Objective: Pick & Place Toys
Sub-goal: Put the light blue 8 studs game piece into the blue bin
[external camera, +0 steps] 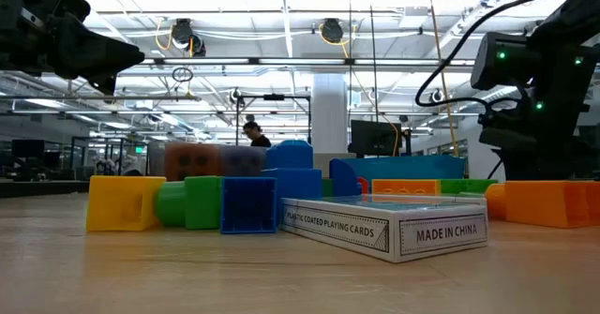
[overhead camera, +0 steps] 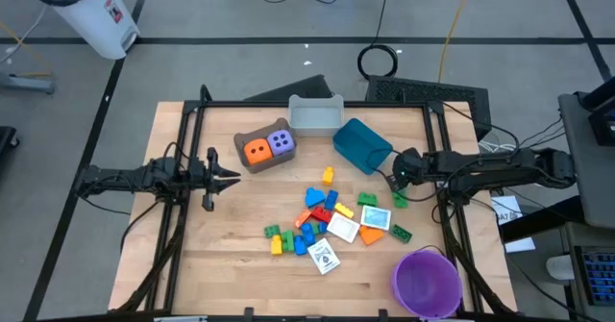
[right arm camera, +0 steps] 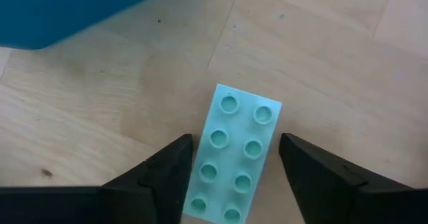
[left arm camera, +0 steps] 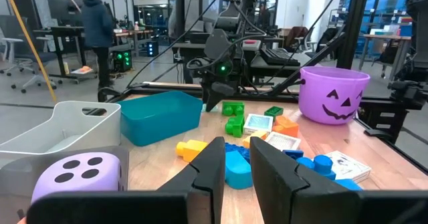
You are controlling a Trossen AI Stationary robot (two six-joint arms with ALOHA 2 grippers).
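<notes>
My right gripper [right arm camera: 234, 174] is open and points down over a pale green brick [right arm camera: 235, 158] that lies flat, studs up, on the table just near the blue bin [overhead camera: 362, 145]. Its fingers stand on either side of the brick's long sides, and I cannot tell whether they touch it. The brick also shows in the high view [overhead camera: 399, 200]. My left gripper [overhead camera: 231, 176] is narrowly open and empty, above the table's left half. The orange die [overhead camera: 256, 151] and the purple die [overhead camera: 281, 141] sit in the brown bin [overhead camera: 252, 164]. Loose bricks [overhead camera: 312, 221] and white cards [overhead camera: 327, 257] lie mid-table.
A grey bin [overhead camera: 315, 116] stands at the far edge and a purple bowl [overhead camera: 425, 282] at the near right corner. A playing-card box [external camera: 384, 225] and yellow [external camera: 122, 203], green and blue bricks lie close to the low camera. A person [left arm camera: 97, 30] stands in the room beyond.
</notes>
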